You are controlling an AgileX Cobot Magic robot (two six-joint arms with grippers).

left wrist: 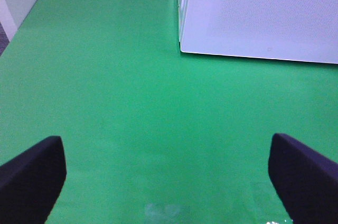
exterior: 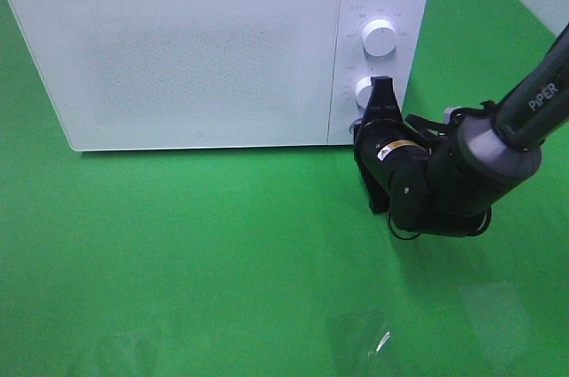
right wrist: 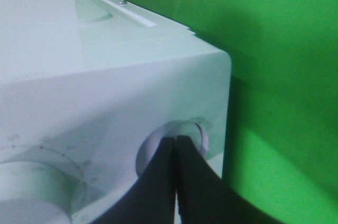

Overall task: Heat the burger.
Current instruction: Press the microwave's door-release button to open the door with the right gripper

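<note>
Jaws pinched shut, the right gripper noses the door button below the lower knob at four o'clock on the microwave front, probably to open the door, while the left gripper hangs agape.

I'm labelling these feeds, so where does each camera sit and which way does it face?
Exterior high: high in front, looking down at microwave and table; right arm, shut right pincer at door button below lower knob.
Left wrist: low over table, facing microwave's door; open left pincer.
Right wrist: close on that button; shut pincer.
Shared: first and third show pincer at button.
</note>
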